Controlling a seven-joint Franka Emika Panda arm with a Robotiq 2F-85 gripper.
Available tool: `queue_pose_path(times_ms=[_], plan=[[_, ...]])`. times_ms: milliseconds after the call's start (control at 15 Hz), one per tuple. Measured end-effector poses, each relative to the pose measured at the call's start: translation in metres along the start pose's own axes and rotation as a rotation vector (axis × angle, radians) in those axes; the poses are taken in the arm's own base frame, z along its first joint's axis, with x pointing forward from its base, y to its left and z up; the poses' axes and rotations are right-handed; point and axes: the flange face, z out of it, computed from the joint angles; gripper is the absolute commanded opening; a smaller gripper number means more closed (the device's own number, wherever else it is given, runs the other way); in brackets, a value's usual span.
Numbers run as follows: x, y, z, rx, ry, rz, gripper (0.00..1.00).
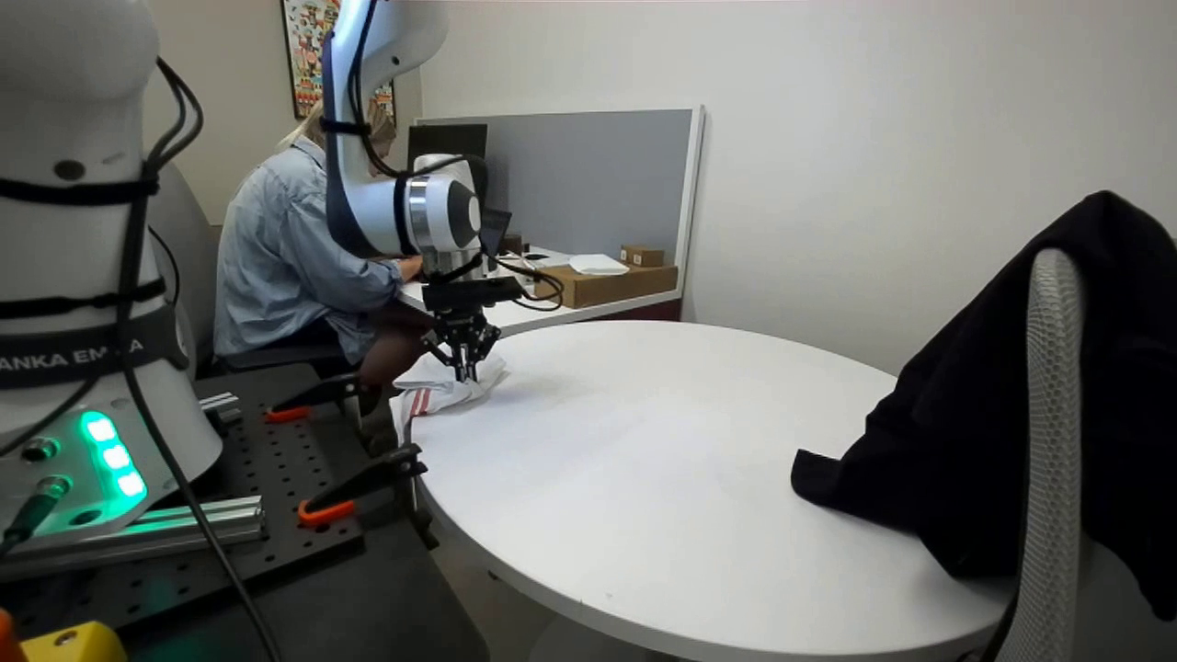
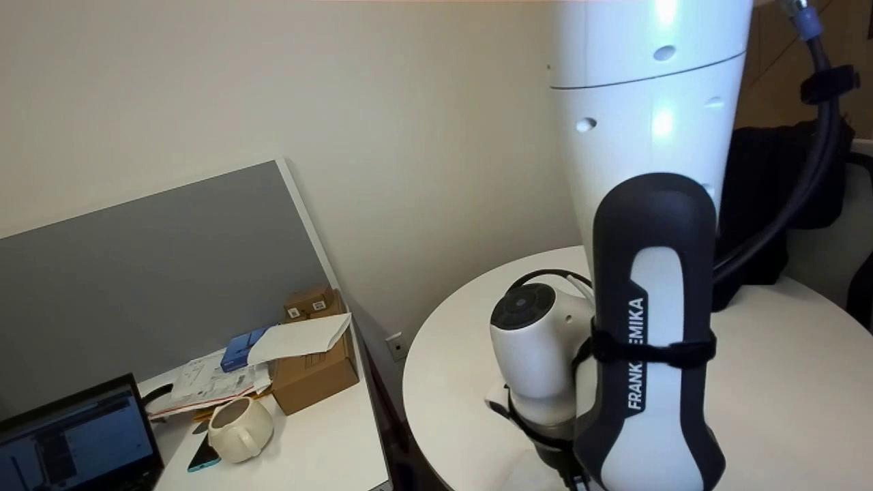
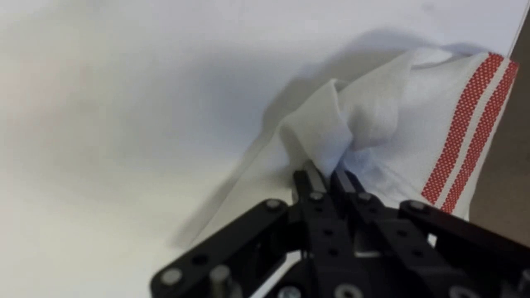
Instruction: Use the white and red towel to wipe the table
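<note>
The white towel with red stripes (image 1: 441,395) lies bunched at the edge of the round white table (image 1: 680,460), and part hangs over the edge. My gripper (image 1: 466,373) points down at the towel. In the wrist view the gripper (image 3: 325,176) is closed on a pinched fold of the towel (image 3: 372,111). The two red stripes show to the right of the fingers, near the table edge. The fingertips are partly sunk in the cloth. In an exterior view the arm blocks most of the table (image 2: 784,395), and only a bit of the gripper shows at the bottom edge.
A black cloth (image 1: 975,414) hangs over a chair (image 1: 1053,414) and reaches onto the table's far right. A person (image 1: 285,239) sits behind the arm at a desk (image 2: 327,443) with a cardboard box (image 2: 317,375), a mug (image 2: 240,429) and a laptop (image 2: 82,436).
</note>
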Motion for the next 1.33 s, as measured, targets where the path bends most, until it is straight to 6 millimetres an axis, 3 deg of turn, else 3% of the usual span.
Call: queue_pose_path(times_ms=[267,400,533,933,1267,1333], plan=[[0.028,0.019,0.000,-0.093,0.095,0.052,0.02],[0.024,0.043,0.002,-0.135,0.131,0.106,0.02],[0.006,0.076,0.007,-0.178,0.146,0.173,0.02],[-0.097,0.170,0.025,-0.281,0.109,0.399,0.02],[-0.191,0.216,0.038,-0.325,0.064,0.566,0.04],[-0.207,0.221,0.040,-0.330,0.057,0.595,0.32]])
